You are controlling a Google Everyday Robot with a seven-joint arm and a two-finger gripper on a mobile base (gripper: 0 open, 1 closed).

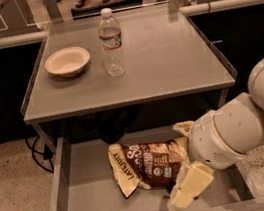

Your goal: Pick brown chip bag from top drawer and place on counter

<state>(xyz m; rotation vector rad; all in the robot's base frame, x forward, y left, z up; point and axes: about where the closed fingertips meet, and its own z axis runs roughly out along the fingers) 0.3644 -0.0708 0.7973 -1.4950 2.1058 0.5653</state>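
I am picking: my gripper (191, 187) is hanging at the bag's (150, 165) right end in the drawer (89, 193), below the counter's (164, 56) front-right corner; it is open, not gripping. Next: securing, lifting.
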